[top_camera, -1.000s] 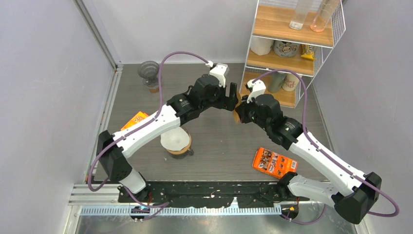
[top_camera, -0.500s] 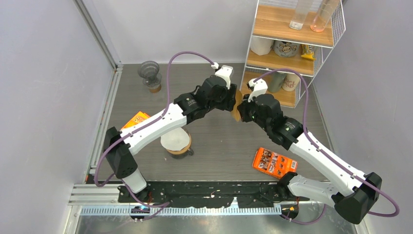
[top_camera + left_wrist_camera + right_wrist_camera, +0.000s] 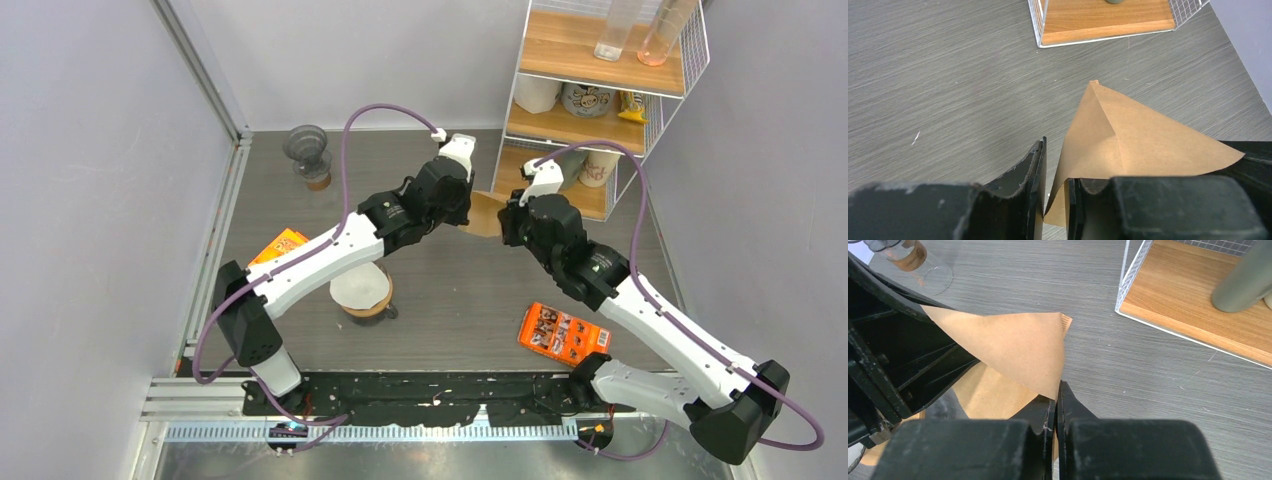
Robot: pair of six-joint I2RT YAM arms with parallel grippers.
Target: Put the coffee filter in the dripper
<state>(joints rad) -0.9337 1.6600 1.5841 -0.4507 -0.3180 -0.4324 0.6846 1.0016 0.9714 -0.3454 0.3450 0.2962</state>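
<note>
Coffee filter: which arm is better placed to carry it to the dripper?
Left, probably. The left gripper has its jaws astride the coffee filter, and the glass dripper stands on that arm's side. The right gripper, shut on the filter, is beside the wire shelf.

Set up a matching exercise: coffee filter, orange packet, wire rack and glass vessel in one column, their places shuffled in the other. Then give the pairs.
1. coffee filter
2. orange packet
3. wire rack
4. glass vessel

A. far left corner of the table
B. pinched in the right pincer, off the table
C. lying flat, near right part of the table
D. far right corner of the table

Pairs: 1-B, 2-C, 3-D, 4-A
</note>
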